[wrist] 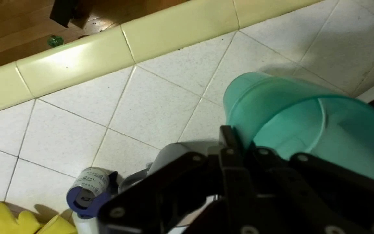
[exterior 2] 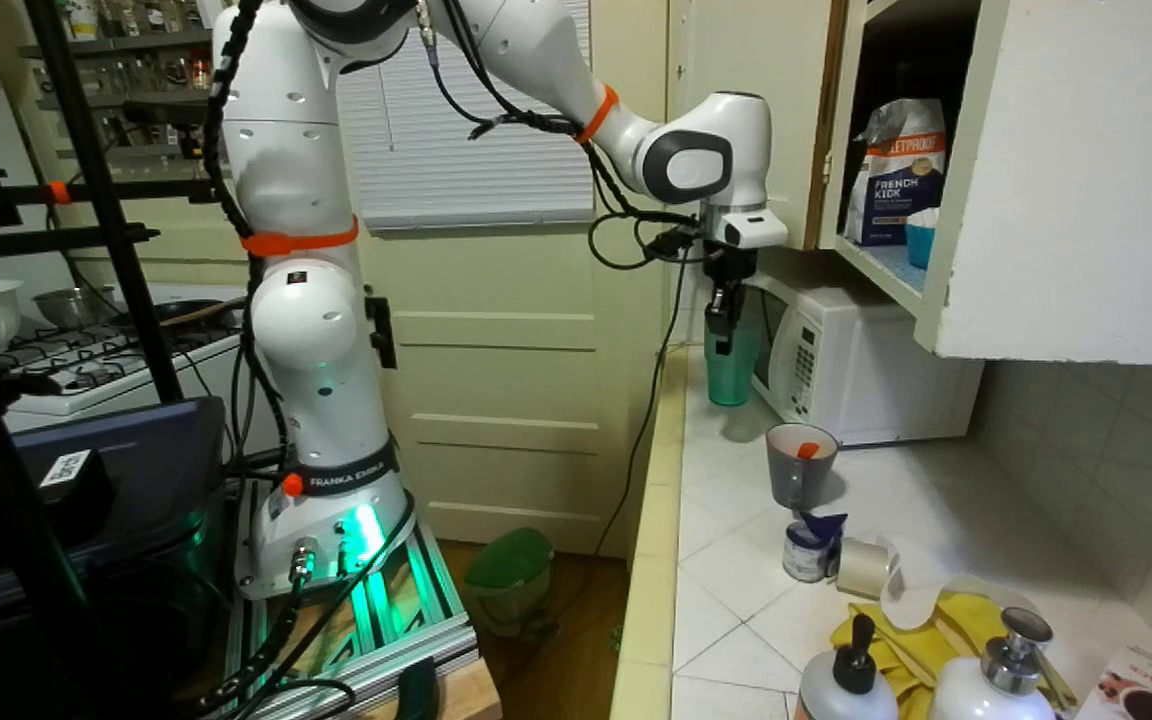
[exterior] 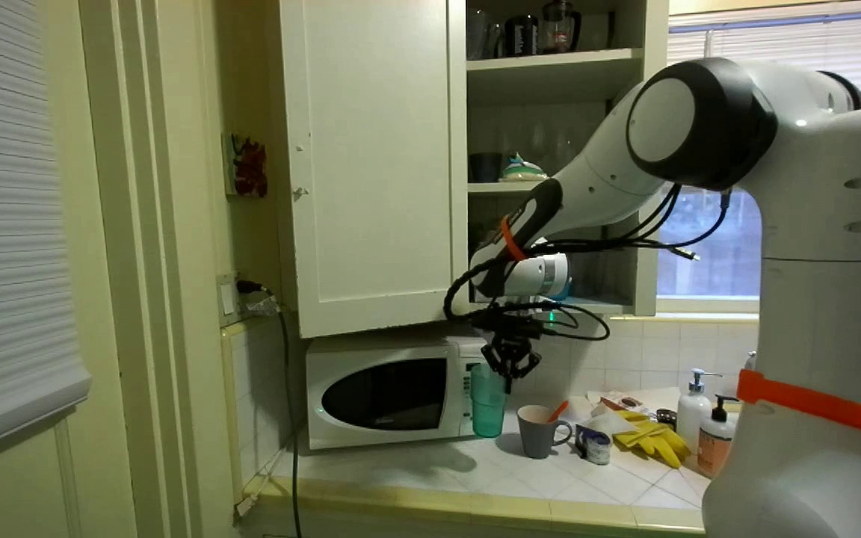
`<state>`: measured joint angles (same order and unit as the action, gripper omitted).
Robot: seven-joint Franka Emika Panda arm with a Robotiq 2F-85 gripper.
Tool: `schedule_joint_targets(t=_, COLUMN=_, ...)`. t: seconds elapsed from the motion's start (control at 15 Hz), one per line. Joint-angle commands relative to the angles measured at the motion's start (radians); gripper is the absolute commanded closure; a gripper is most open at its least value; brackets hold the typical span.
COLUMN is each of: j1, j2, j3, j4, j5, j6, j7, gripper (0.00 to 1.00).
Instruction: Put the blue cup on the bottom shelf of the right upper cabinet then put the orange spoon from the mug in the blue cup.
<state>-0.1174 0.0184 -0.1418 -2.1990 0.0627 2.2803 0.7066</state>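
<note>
The gripper is squeezed tight on the rim of the blue cup, which is straight up beside the microwave. I can't tell if the cup's bottom touches the counter. The mug is near the cup, with the orange spoon leaning inside it. Up above, the right upper cabinet is open and shows its bottom shelf.

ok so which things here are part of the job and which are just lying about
For the job:
blue cup, held in the claw
grey mug
orange spoon, in the mug
open upper cabinet and its bottom shelf

Just lying or standing about:
yellow gloves
white pump bottle
orange-labelled pump bottle
French Kick bag, on that shelf
microwave
</note>
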Motion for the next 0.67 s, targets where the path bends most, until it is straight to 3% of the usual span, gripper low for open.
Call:
schedule_joint_targets(t=0.0, j1=-0.009, j2=-0.102, j3=0.002, j4=-0.017, j5=-0.056, j6=-0.067, j7=0.07, gripper=0.99)
schedule_joint_targets(t=0.6, j1=-0.076, j2=-0.187, j3=0.002, j4=0.058, j5=-0.097, j6=-0.143, j7=0.186, gripper=0.99)
